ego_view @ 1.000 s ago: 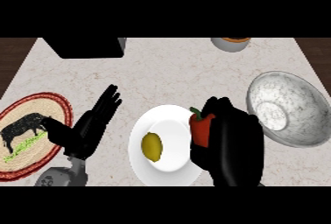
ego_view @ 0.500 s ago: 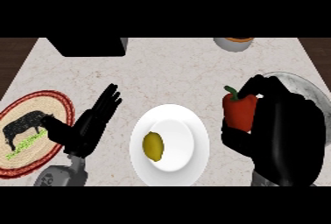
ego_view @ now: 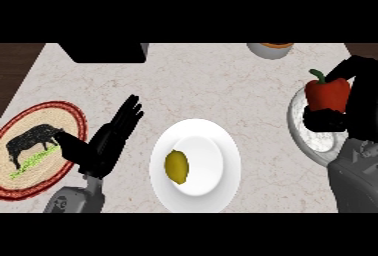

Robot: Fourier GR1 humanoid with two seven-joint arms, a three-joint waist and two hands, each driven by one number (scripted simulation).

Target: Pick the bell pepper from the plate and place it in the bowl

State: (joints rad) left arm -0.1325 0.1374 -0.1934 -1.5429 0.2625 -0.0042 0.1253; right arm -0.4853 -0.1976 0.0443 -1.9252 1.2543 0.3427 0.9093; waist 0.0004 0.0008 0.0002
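So from my end at that moment, the right hand (ego_view: 353,100) was way over at the right edge of the head view, curled round the red bell pepper (ego_view: 327,94). The pepper sat upright in the grip with its green stem poking up. Black fingers showed above it near the stem and along its right side, and the thumb or lower fingers wrapped under its bottom edge, so the pepper's left face was the part I could actually see. It was pinched between those, not resting on anything as far as I could tell.

The pepper was positioned over the grey bowl (ego_view: 304,131), roughly over the bowl's upper part. Most of the bowl was hidden behind the hand and the grey forearm, only its left rim and a bit of the inside showed. I couldn't tell whether the pepper touched the bowl.

The white plate (ego_view: 214,145) sat in the middle of the counter, well apart from the pepper, with a yellowish-green item (ego_view: 176,167) lying on its left half.

The left hand (ego_view: 103,142) was resting open left of the plate, fingers straight and close together pointing up and to the right, with its thumb side next to the round woven mat with the black bull on it (ego_view: 33,145).
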